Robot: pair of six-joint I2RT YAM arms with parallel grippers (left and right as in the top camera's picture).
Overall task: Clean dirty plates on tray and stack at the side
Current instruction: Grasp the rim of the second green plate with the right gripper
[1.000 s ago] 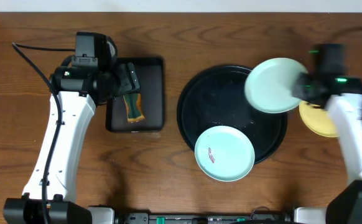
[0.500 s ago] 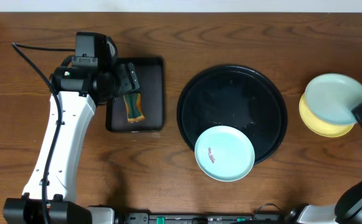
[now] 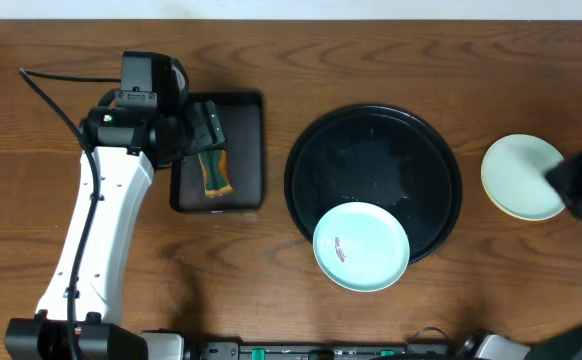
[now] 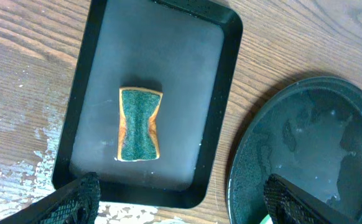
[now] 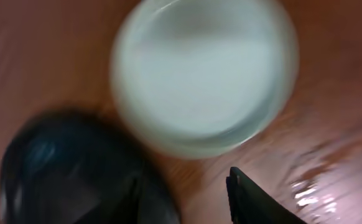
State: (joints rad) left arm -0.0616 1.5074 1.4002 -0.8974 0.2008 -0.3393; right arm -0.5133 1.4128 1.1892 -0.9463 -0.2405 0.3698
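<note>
The round black tray (image 3: pixel 371 130) lies mid-table. One mint-blue plate (image 3: pixel 361 246) with a red smear rests on its front edge, overhanging the rim. A second mint-blue plate (image 3: pixel 521 175) lies on top of the pale yellow plate (image 3: pixel 504 208) to the right of the tray. It also shows, blurred, in the right wrist view (image 5: pixel 203 74). My right gripper (image 3: pixel 561 182) (image 5: pixel 196 199) is open and empty just right of that stack. My left gripper (image 3: pixel 209 125) (image 4: pixel 184 199) is open and empty above the rectangular tray.
A small rectangular black tray (image 3: pixel 241 110) (image 4: pixel 221 74) left of the round tray holds a green and orange sponge (image 3: pixel 214 172) (image 4: pixel 139 124). The round tray's wet surface (image 4: pixel 311 149) shows in the left wrist view. There is bare wood at the front left.
My right gripper carried the mint-blue plate from above the round tray to the right, set it on the yellow plate and let it go. The left arm has not moved.
</note>
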